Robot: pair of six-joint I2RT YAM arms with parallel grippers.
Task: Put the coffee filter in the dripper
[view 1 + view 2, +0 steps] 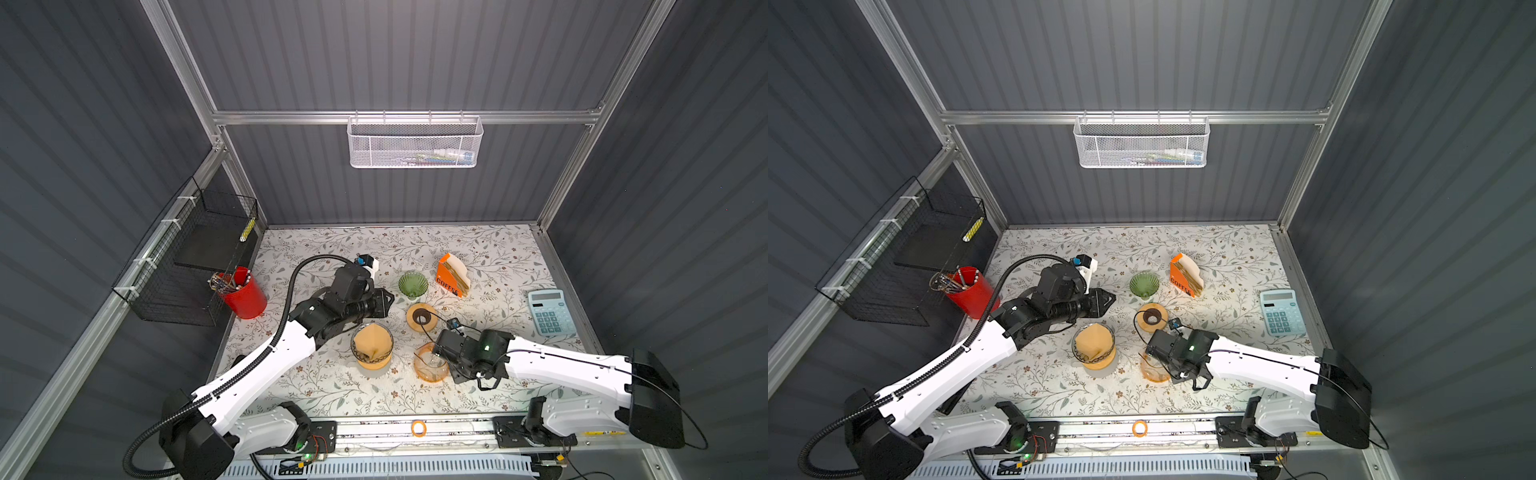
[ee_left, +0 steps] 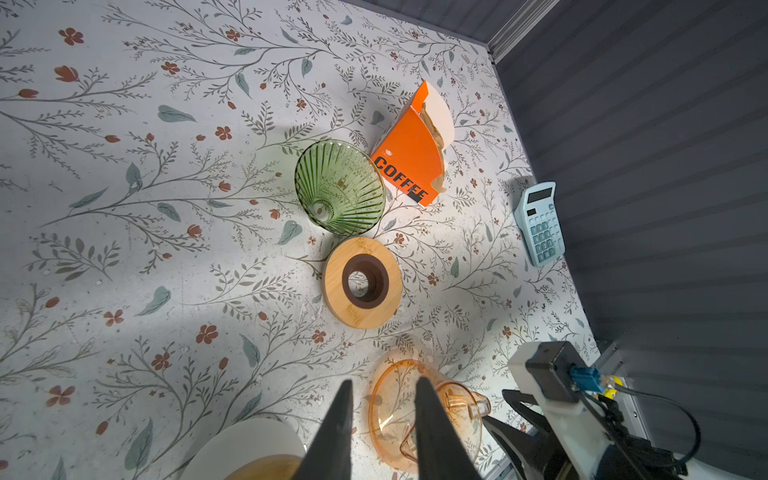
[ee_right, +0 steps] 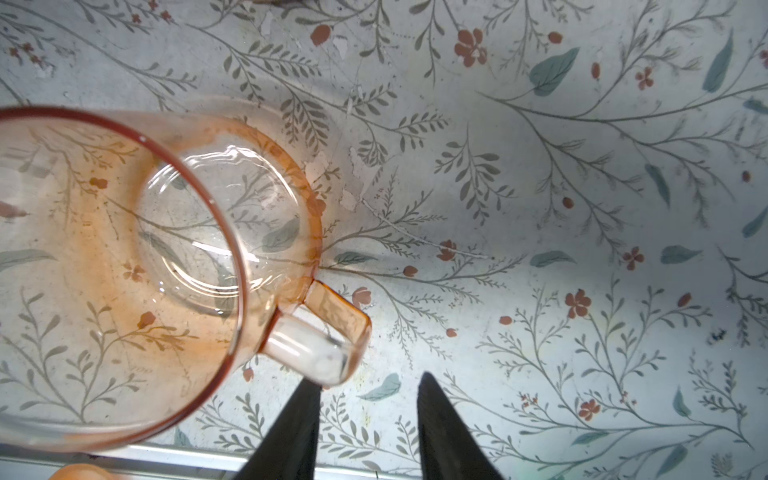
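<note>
Both top views show the filter (image 1: 372, 340) already sitting in the clear dripper (image 1: 376, 365) toward the front of the desk (image 1: 316, 386). Its tan cone fills the glass, and one edge looks crumpled at the rim. The left gripper (image 2: 384, 380) hangs just behind the dripper, jaws a narrow gap apart and holding nothing. The right gripper (image 3: 370, 378) is beside the orange jug (image 3: 124, 270), jaws wider apart and also empty, one tip close to the jug's handle. I judge the placing done or all but done. What remains would be to check that the paper lies snug and, if not, to press the crumpled edge down gently without tipping the dripper. A green dripper (image 1: 412, 284) stands empty beside the orange box (image 1: 451, 278), whose black capitals read "COFFEE". The calculator (image 1: 551, 311) keys are too small to read.
</note>
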